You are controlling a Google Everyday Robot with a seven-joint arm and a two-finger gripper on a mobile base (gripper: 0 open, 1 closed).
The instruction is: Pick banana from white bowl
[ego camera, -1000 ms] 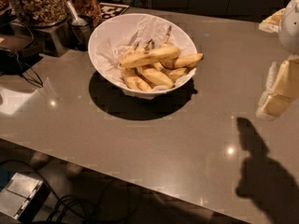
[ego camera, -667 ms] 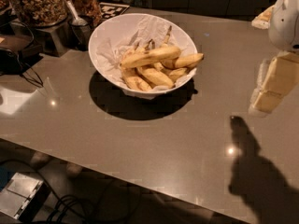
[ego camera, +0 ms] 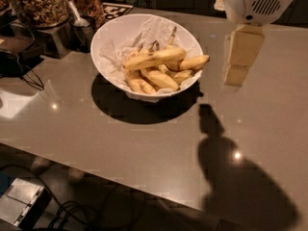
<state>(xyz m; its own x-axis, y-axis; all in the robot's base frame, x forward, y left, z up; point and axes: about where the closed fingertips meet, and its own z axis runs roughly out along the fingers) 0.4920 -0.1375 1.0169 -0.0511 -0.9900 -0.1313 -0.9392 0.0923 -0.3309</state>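
The white bowl [ego camera: 118, 38] stands on the grey counter, lined with crumpled white paper and holding several yellow bananas. The longest, nearly straight banana [ego camera: 155, 58] lies on top across the pile, its stem toward the left. My gripper [ego camera: 236, 76] hangs from the white arm housing at the upper right, to the right of the bowl and above the counter, apart from the bananas. Its shadow falls on the counter below it.
Glass jars of nuts [ego camera: 37, 4] and a metal scoop in a cup [ego camera: 82, 27] stand at the back left. A dark device with cables [ego camera: 14, 61] lies at the left edge. The counter's front edge runs diagonally, with cables on the floor below.
My gripper and arm have moved left, closer to the bowl. The view has not shifted, so the bowl sits in the same place in the picture. The bananas lie as before.
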